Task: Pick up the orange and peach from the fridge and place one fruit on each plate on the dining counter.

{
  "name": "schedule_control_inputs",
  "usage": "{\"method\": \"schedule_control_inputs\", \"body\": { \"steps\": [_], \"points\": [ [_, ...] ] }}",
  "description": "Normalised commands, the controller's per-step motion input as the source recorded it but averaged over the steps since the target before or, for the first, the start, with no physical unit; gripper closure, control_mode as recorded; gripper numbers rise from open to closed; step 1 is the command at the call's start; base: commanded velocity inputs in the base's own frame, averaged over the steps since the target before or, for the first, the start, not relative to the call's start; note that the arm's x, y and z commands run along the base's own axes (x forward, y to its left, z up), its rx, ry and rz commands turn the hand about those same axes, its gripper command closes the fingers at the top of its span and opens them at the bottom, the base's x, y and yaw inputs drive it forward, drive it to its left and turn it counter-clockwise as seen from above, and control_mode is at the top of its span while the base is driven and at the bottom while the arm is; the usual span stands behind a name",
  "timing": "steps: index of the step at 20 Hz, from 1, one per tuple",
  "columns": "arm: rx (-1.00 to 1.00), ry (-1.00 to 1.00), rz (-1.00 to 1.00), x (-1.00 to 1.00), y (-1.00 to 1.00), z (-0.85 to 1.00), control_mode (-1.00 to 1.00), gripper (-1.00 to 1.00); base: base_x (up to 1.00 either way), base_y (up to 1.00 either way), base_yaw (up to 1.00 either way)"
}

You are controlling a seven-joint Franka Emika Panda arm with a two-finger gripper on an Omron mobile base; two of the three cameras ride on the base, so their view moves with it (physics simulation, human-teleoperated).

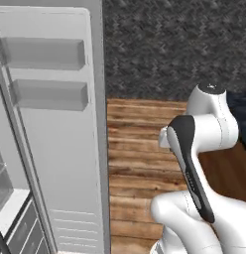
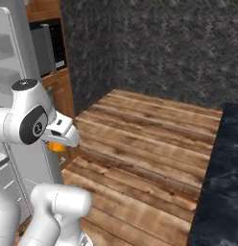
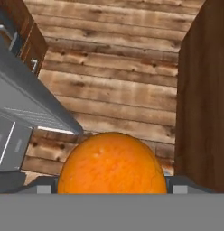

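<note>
the gripper (image 3: 111,189) was closed on the orange (image 3: 111,163), which bulged up between the two dark tips at the bottom of the hand view; in the right base view a sliver of the fruit (image 2: 56,146) showed just under the white wrist, held in the air clear of the fridge (image 2: 15,96). below the held fruit lay the wooden floor (image 3: 109,90), with the grey edge of the open fridge door (image 1: 60,149) to the left and a brown cabinet side to the right. the dining counter (image 2: 221,178) showed as a black top at the far right, well apart from the hand. judging by this, the orange had been taken out; carrying it to a plate, then fetching the peach, was left.
</note>
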Motion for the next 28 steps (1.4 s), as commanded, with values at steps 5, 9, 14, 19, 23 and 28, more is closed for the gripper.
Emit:
{"method": "schedule_control_inputs", "body": {
  "steps": [5, 9, 14, 19, 23, 28],
  "points": [
    [0.00, 0.00, 0.00, 0.00, 0.00, 0.00, 1.00, 1.00, 0.03, -0.15, -0.69],
    [0.00, 0.00, 0.00, 0.00, 0.00, 0.00, 1.00, 1.00, 0.24, -0.43, -0.44],
    [0.00, 0.00, 0.00, 0.00, 0.00, 0.00, 1.00, 1.00, 0.46, -0.52, 0.01],
    [0.00, 0.00, 0.00, 0.00, 0.00, 0.00, 1.00, 1.00, 0.48, -0.45, 0.14],
    [0.00, 0.00, 0.00, 0.00, 0.00, 0.00, 1.00, 1.00, 0.71, -0.07, 0.05],
    [0.00, 0.00, 0.00, 0.00, 0.00, 0.00, 1.00, 1.00, 0.89, 0.00, 0.00]
  ]
}}
